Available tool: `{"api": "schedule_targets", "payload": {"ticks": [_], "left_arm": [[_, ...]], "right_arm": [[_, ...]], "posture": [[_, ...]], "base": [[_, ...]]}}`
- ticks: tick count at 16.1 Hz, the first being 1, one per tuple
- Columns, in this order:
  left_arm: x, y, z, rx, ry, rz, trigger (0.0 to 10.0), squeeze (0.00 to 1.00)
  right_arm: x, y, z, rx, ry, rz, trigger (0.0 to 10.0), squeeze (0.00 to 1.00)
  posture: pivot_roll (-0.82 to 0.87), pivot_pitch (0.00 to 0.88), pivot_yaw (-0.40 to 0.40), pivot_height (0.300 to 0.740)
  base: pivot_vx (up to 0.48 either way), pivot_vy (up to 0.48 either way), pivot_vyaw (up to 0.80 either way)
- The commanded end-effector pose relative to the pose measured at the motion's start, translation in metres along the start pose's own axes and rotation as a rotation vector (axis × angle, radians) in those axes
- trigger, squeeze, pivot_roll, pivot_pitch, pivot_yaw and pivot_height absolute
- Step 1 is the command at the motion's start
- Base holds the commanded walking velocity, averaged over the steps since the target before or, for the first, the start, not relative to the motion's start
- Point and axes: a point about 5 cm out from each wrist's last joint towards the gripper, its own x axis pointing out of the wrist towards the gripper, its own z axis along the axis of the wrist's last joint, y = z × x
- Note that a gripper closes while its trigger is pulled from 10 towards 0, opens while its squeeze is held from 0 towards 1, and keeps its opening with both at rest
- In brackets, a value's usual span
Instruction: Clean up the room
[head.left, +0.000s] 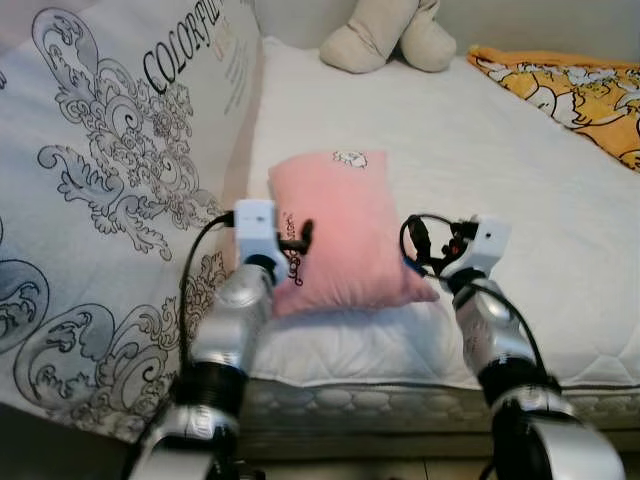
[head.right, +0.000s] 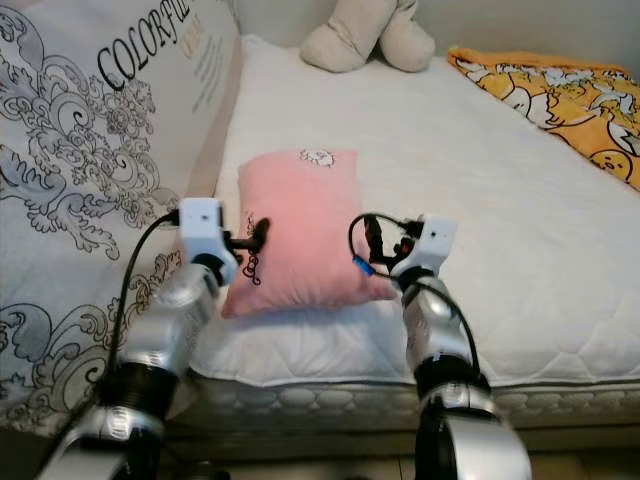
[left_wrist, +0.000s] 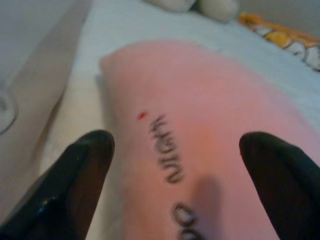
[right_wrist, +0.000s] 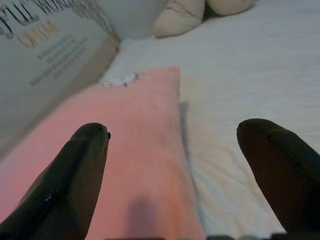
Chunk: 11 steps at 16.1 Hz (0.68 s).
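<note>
Reaching in from both sides, we have our left gripper (head.left: 300, 240) at the near left edge of the pink pillow (head.left: 345, 225) and our right gripper (head.left: 425, 245) at its near right corner. In the left wrist view the two black fingers (left_wrist: 75, 185) stand wide apart with the pillow's printed lettering between them; in the right wrist view the fingers (right_wrist: 75, 175) are equally wide, one over the pink fabric and the other over the bare mattress (head.left: 480, 150). Neither pincer holds anything, and we cannot tell whether any fingertip touches the fabric.

Outward from there, the pillow lies flat near the front edge of the mattress, just beside a large patterned packaged item (head.left: 110, 180) that leans along the bed's left side. A beige plush toy (head.left: 385, 35) sits at the far end, well apart from the pillow, and an orange printed blanket (head.left: 570, 90) lies bunched at the far right.

We judge the tidying to be early: the pillow is not yet picked up or placed, and the toy and blanket look unsorted.

As for containers, we see no bin, basket or box open to receive things.
</note>
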Motion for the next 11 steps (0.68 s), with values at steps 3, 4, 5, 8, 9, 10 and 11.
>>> {"api": "schedule_targets", "payload": {"ticks": [3, 4, 5, 8, 9, 10, 11], "left_arm": [[0.011, 0.008, -0.006, -0.094, 0.068, 0.042, 10.0, 0.0], [0.015, 0.009, -0.007, -0.114, 0.086, 0.048, 10.0, 0.0], [0.018, 0.007, -0.008, -0.123, 0.099, 0.044, 10.0, 0.0], [0.021, -0.005, -0.019, -0.155, 0.164, 0.005, 10.0, 0.0], [0.021, -0.011, -0.022, -0.162, 0.176, -0.011, 10.0, 0.0], [0.022, -0.016, -0.025, -0.156, 0.189, -0.031, 10.0, 0.0], [0.022, -0.02, -0.028, -0.144, 0.208, -0.048, 10.0, 0.0]], "right_arm": [[0.003, -0.008, -0.002, 0.054, 0.057, -0.012, 10.0, 0.0], [0.003, -0.007, -0.006, 0.037, 0.088, -0.014, 10.0, 0.0], [0.004, -0.004, -0.009, 0.031, 0.107, -0.012, 10.0, 0.0], [0.004, 0.005, -0.022, 0.102, 0.161, -0.025, 10.0, 0.0], [0.003, 0.008, -0.027, 0.121, 0.184, -0.034, 10.0, 0.0], [0.003, 0.01, -0.031, 0.119, 0.203, -0.035, 10.0, 0.0], [0.003, 0.012, -0.034, 0.111, 0.22, -0.031, 10.0, 0.0]], "posture": [[0.1, 0.027, -0.023, 0.74], [0.1, 0.033, -0.026, 0.74], [0.1, 0.036, -0.026, 0.74], [0.09, 0.039, -0.03, 0.74], [0.09, 0.038, -0.03, 0.74], [0.09, 0.038, -0.03, 0.74], [0.09, 0.036, -0.032, 0.74]], "base": [[0.0, 0.0, 0.0], [0.0, 0.0, 0.0], [0.0, 0.0, 0.0], [0.0, 0.0, 0.0], [0.0, 0.0, 0.0], [0.0, 0.0, 0.0], [0.0, 0.0, 0.0]]}}
